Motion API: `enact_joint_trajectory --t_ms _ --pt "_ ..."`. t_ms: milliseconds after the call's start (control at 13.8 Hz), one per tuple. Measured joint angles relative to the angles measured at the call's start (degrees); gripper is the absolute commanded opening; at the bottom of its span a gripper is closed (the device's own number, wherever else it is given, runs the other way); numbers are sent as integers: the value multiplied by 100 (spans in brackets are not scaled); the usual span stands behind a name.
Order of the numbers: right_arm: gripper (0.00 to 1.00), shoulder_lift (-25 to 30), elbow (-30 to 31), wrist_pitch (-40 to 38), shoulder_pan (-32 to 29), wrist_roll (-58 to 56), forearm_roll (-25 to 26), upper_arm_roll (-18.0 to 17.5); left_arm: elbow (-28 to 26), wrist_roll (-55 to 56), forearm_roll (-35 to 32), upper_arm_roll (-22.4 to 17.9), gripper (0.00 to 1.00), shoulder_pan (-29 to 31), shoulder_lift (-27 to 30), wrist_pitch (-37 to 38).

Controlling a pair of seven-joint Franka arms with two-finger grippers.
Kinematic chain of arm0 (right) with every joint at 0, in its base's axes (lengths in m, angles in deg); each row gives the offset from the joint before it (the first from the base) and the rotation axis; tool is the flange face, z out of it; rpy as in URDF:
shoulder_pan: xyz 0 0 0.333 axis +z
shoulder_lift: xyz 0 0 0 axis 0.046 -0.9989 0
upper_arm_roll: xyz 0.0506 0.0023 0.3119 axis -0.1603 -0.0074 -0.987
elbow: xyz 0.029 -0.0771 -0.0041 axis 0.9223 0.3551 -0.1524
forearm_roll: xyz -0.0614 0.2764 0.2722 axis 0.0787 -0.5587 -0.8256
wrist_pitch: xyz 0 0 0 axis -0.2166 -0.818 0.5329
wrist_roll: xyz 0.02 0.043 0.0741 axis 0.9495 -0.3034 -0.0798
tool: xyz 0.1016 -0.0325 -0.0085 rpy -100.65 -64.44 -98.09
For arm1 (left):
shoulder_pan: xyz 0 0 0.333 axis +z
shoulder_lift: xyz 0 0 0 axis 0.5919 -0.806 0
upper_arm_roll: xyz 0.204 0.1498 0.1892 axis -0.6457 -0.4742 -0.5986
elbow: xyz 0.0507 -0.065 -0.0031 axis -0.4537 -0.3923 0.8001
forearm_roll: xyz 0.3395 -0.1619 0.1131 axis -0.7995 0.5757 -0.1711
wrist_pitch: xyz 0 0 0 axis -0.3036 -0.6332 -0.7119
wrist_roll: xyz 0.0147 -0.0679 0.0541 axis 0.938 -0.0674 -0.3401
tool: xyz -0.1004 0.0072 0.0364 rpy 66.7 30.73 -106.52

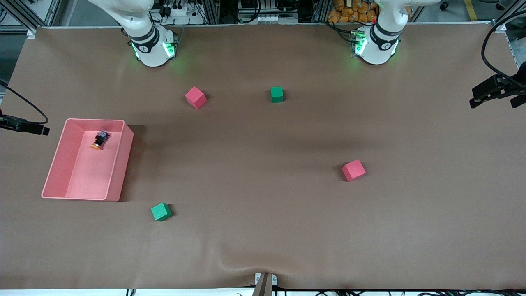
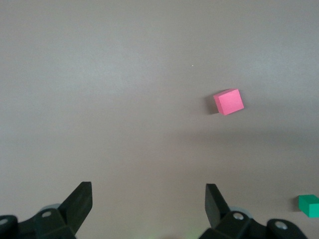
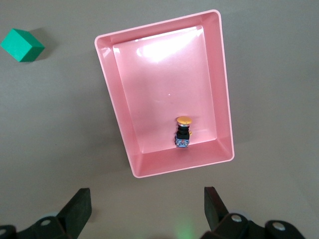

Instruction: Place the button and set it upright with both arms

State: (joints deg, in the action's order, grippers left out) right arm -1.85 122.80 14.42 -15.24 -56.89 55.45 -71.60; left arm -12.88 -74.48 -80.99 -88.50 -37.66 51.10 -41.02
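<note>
The task is judged to be at its very start: nothing has been grasped. The button is seen lying on its side inside the pink tray, close to the tray wall that faces the robots' bases, its orange cap turned toward the tray's middle.

The right hand is held above the counter, fingers spread wide and empty; the tray lies just ahead of its fingertips, the button almost in line with the gap between them. The left hand is likewise spread and empty, held over bare counter, with a pink cube well ahead of it and a green cube off to one side. It is taken to be waiting.

The next move is judged to call for the right hand to be lowered into the tray and closed on the black body, clear of the nearby wall.

In the front view both hands are seen at the side edges; at the top edge only the bases and lower links are shown. The button's small end piece is hard to make out.
</note>
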Motion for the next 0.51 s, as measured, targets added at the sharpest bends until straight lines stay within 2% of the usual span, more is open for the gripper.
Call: enact_joint_trajectory --t_ms 291,509 --pt "100 -37 20 33 -105 -211 -7 0 0 0 0 0 100 1 -11 0" --pt "100 -96 51 -61 -756 -997 -434 10 0 0 0 0 100 0 -14 0"
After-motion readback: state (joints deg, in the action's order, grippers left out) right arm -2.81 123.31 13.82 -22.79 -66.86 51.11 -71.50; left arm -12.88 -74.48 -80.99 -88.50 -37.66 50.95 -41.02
